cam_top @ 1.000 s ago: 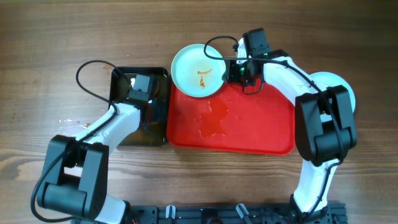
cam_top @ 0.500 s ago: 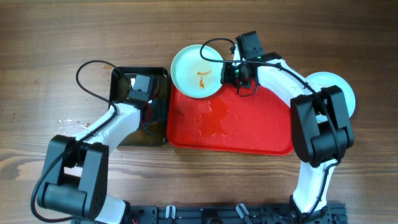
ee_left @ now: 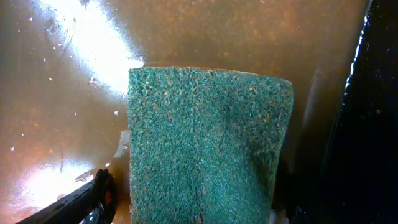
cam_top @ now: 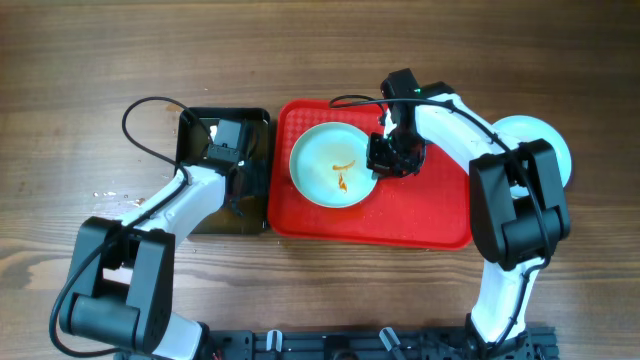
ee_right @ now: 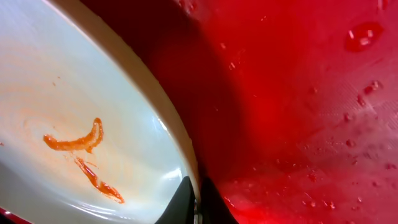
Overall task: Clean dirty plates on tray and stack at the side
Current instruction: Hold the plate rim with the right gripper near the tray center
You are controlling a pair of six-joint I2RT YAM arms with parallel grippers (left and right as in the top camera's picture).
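Where the dark wood table [cam_top: 60,120] reaches the left edge, a few wet specks [cam_top: 108,194] shine on the grain and a black cable [cam_top: 145,110] loops above the left arm. Next comes the black basin [cam_top: 195,215], holding brownish water that glares under the light. In it the left claw [ee_left: 199,214] stands open around a green sponge [ee_left: 208,143], one finger [ee_left: 99,196] just off the sponge's lower left side. Just beside the basin lies the red tray [cam_top: 430,215], wet with droplets [ee_right: 360,36] and flat on the table. A plate [cam_top: 332,170] sits over the tray's left half, marked with orange smears [ee_right: 78,142] near its middle. The right claw [cam_top: 385,158] is pinched shut on that plate's right rim, and in the right wrist view a dark shadow lies under the rim. At the far right a second plate [cam_top: 558,140] rests on the bare wood, off the tray and partly hidden behind the right arm.
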